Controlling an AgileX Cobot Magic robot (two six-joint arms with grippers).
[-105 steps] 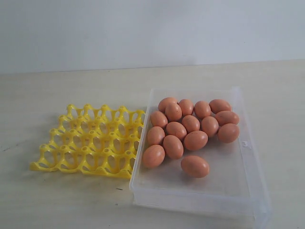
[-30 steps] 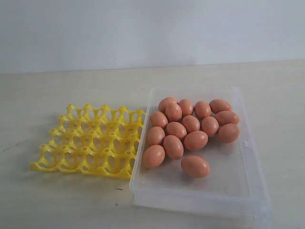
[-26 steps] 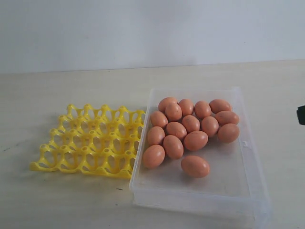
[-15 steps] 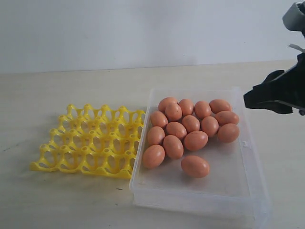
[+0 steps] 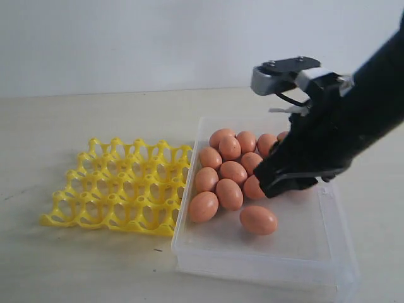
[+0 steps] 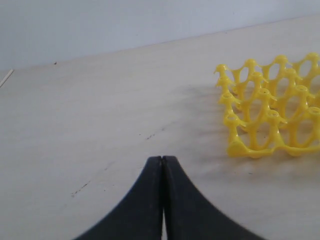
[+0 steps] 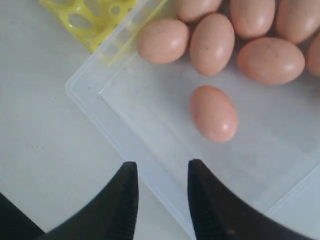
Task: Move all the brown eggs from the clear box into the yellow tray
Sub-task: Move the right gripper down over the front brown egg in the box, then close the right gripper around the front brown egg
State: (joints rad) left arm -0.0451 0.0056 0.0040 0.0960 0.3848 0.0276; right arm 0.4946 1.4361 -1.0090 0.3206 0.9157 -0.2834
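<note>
The right tool (image 7: pixel 161 170), jaws partly apart and empty, hangs over the clear box (image 5: pixel 252 264). Just ahead lies a lone brown egg (image 7: pixel 213 113), long axis roughly in line with the fingers (image 7: pixel 125 200); the left tool (image 6: pixel 162 165), shut, hovers off to one side of the yellow tray (image 5: pixel 113 183).

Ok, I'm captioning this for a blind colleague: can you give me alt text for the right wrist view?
The right gripper, jaws open and empty, hangs over the rim of the clear box near one corner. Inside, one brown egg lies alone, apart from a cluster of brown eggs; a corner of the yellow tray shows beside the box.
</note>
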